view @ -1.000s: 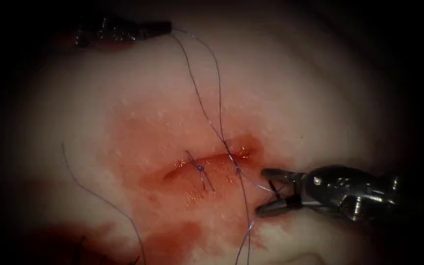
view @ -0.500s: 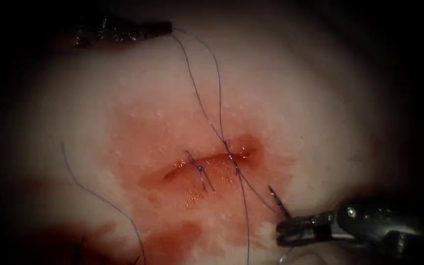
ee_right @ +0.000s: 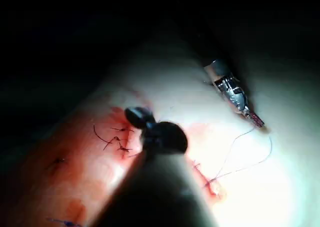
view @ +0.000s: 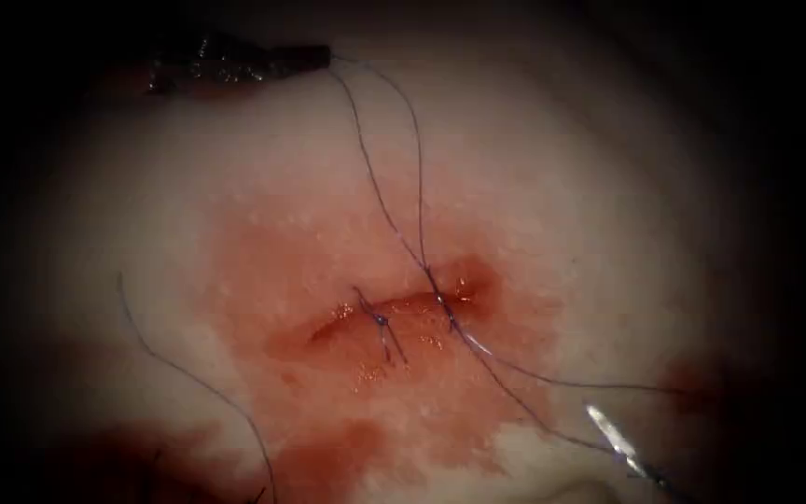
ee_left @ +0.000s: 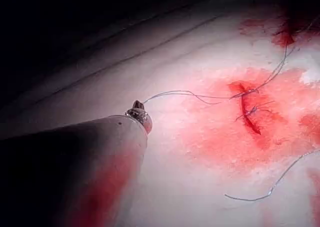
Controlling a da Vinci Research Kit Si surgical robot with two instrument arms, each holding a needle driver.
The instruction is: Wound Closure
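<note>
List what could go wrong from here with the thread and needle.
1. The left tool holds thread running from the cut; more pull could tear the tissue.
2. The needle is out of the tissue, right of the cut; whether the right tool grips it is unclear, so it might drop.

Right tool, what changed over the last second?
It carried the needle away from the cut toward lower right, drawing thread out slack behind it. The left tool stayed put, holding its thread ends; the stitches look unchanged.
</note>
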